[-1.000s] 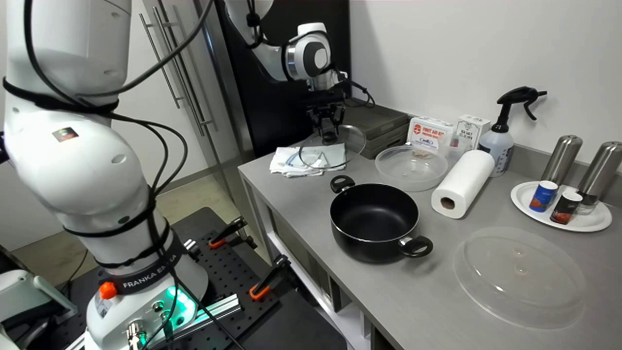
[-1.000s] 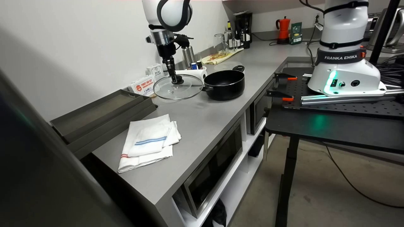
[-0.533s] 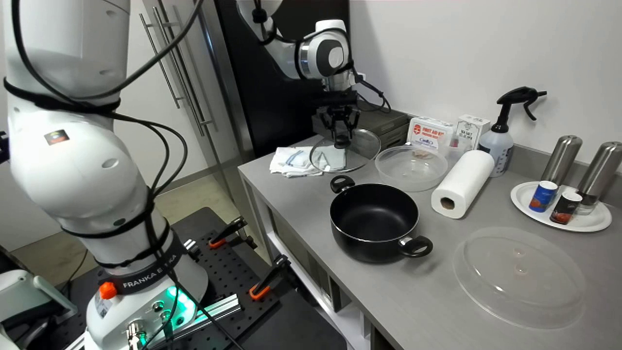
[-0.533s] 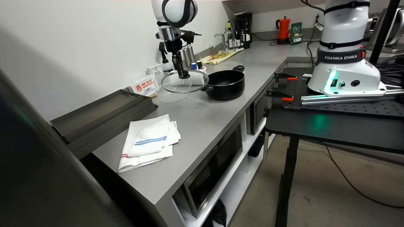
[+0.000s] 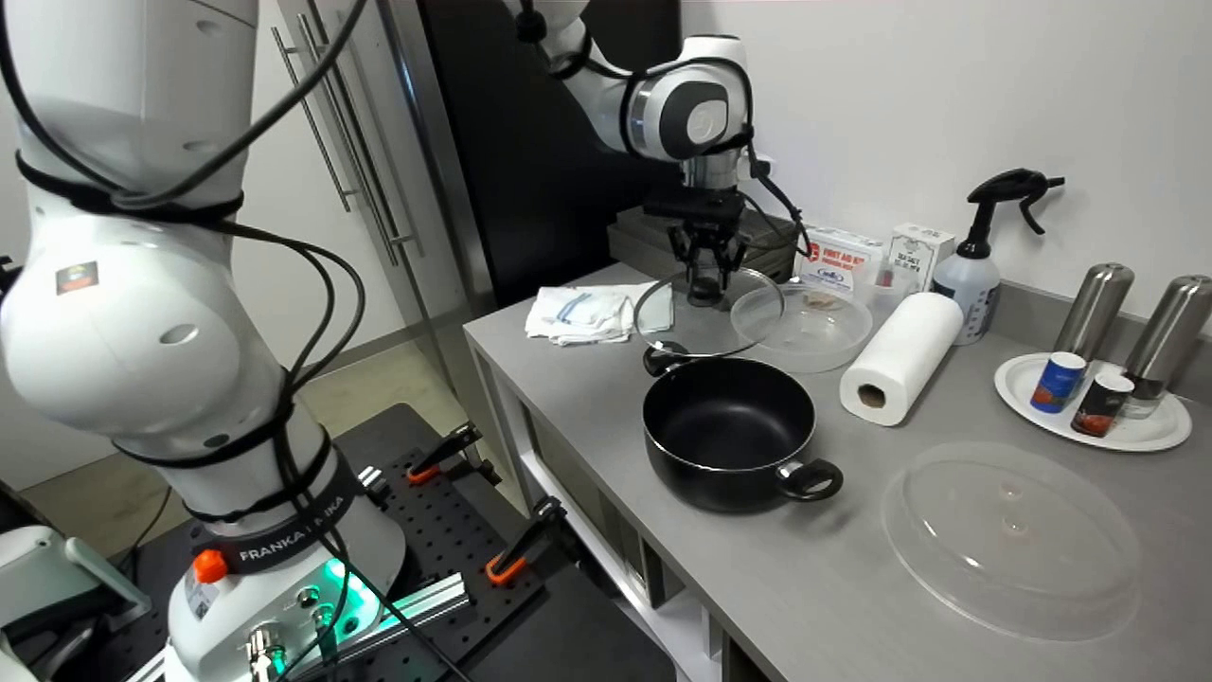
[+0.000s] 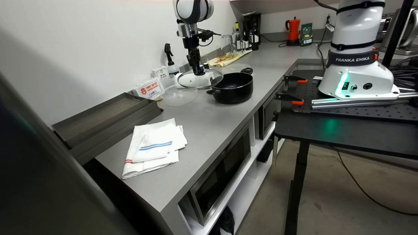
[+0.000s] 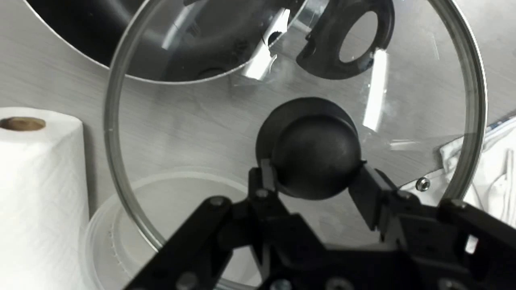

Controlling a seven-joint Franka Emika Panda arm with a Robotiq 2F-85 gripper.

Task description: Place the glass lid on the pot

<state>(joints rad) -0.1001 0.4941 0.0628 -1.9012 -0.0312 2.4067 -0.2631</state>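
Reads as the carry step, with lowering not yet done. Holding the glass lid (image 5: pixel 708 317) aloft at upper centre in an exterior view, just up-frame from the pot (image 5: pixel 729 431); not centred over it. With the gripper (image 7: pixel 316 173), pinching the dark knob (image 7: pixel 318 149) from both sides, mid-frame in the wrist view. Overlapping only part of the pot there, upper left. Next, seems to need a shift toward the pot's middle, then a level descent before letting go.
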